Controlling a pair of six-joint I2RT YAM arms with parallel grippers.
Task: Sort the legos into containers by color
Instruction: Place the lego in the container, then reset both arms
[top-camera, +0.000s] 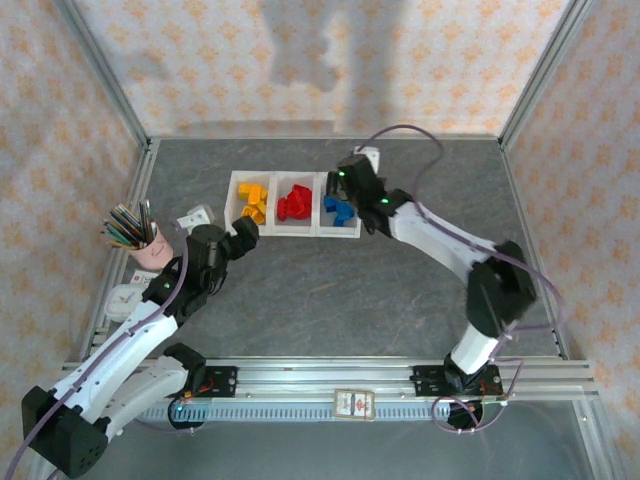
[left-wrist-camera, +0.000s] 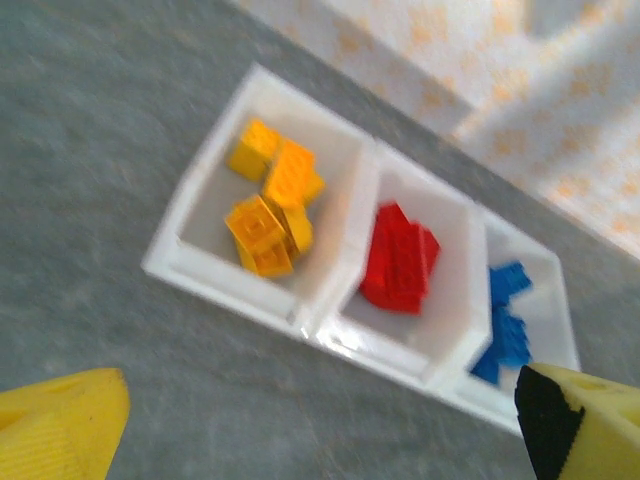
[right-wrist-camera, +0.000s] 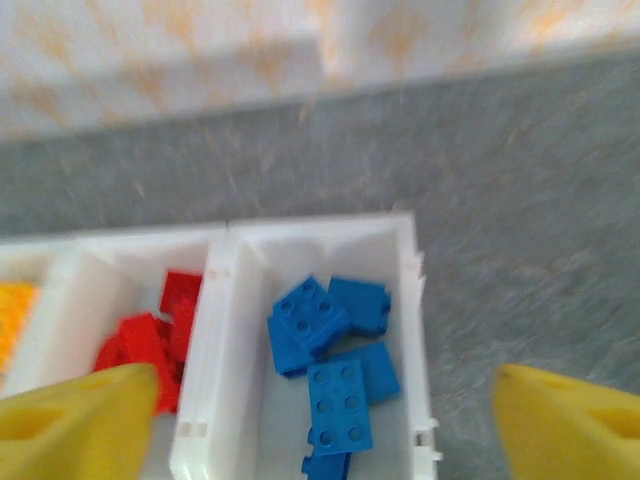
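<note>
Grey worktop (top-camera: 330, 285); right hand (right-wrist-camera: 325, 425) spread wide, empty, blue legos (right-wrist-camera: 335, 365) just beneath it. Best lift straight up, clear of bin (right-wrist-camera: 222, 340) walls.

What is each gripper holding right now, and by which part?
Nothing. The left gripper is open near the containers; the right gripper is open above the blue legos, which lie loose in their compartment.

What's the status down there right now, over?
Left gripper open, short of the containers. Right gripper open over blue legos. Yellow legos, red legos each in own compartment. Nothing blocking.
</note>
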